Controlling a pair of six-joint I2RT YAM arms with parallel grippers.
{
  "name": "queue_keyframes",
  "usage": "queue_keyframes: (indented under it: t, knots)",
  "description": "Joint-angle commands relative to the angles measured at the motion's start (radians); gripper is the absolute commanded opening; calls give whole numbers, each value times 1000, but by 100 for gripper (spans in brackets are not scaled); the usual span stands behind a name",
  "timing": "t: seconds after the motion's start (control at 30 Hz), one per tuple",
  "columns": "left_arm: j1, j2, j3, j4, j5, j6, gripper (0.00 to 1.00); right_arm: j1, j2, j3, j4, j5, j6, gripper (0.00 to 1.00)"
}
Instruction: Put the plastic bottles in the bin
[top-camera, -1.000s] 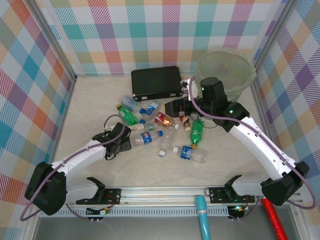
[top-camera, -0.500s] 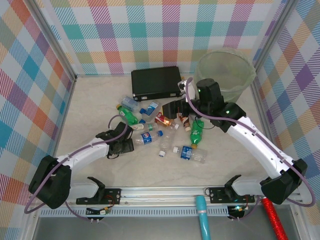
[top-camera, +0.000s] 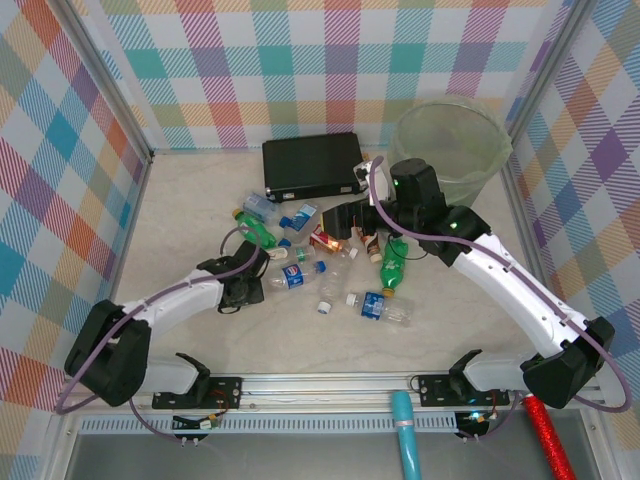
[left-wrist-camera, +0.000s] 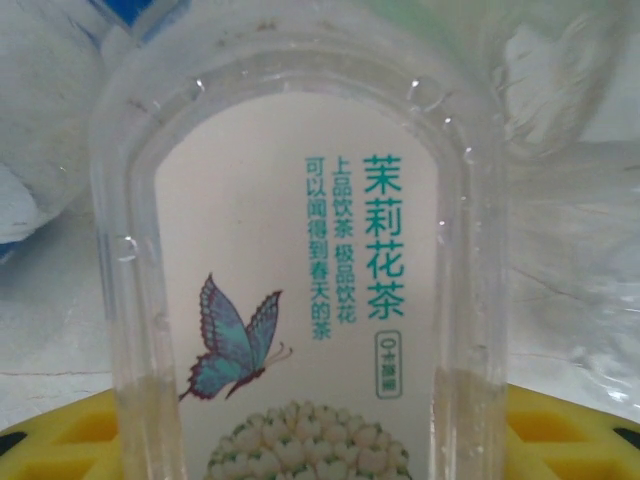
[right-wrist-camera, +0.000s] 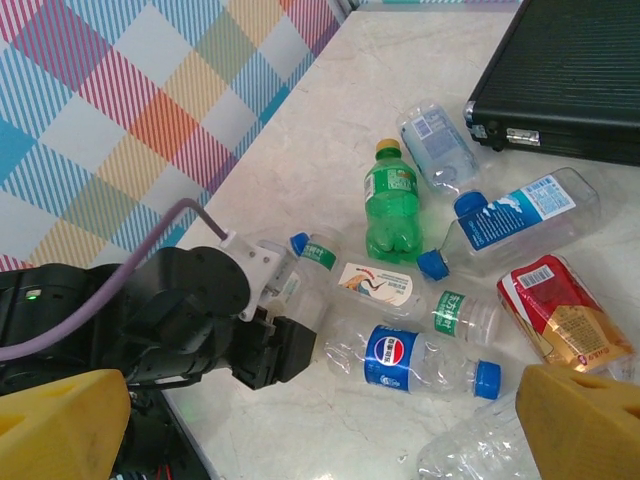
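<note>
Several plastic bottles (top-camera: 330, 265) lie scattered mid-table: a green one (right-wrist-camera: 393, 205), a Pepsi-labelled one (right-wrist-camera: 425, 360), a red-labelled one (right-wrist-camera: 560, 315). My left gripper (top-camera: 250, 277) has closed at the pile's left edge, with a clear bottle with a white butterfly label (left-wrist-camera: 300, 300) lying between its yellow pads (left-wrist-camera: 60, 430). The same gripper (right-wrist-camera: 285, 320) appears beside a blue-capped clear bottle (right-wrist-camera: 310, 255). My right gripper (top-camera: 350, 218) hovers open over the pile, its yellow pads (right-wrist-camera: 575, 410) wide apart and empty. The pale-green bin (top-camera: 402, 130) stands at the back right.
A flat black case (top-camera: 312, 166) lies behind the bottles, left of the bin, and also shows at the top right of the right wrist view (right-wrist-camera: 570, 80). Checked walls close in the table on three sides. Bare tabletop lies at the near middle (top-camera: 320, 345).
My left gripper has slid right, up to the clear bottle at the pile's left edge. The right gripper has barely moved above the pile.
</note>
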Motion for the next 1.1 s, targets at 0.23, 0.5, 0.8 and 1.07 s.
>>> queue_keyframes:
  t: [0.23,0.5,0.8,1.07]
  knots:
    - [-54,-282,57,-4,27,117,53,7,30,-22,125,-85,80,99]
    - [-241,-372,93,98,38,211,49,7,102,-5,194,-248,170,87]
    - [-439,-381,126,184,-18,271,51,9,174,0,218,-316,228,68]
    - [-508,-402,131,223,-22,288,52,13,228,0,208,-332,245,64]
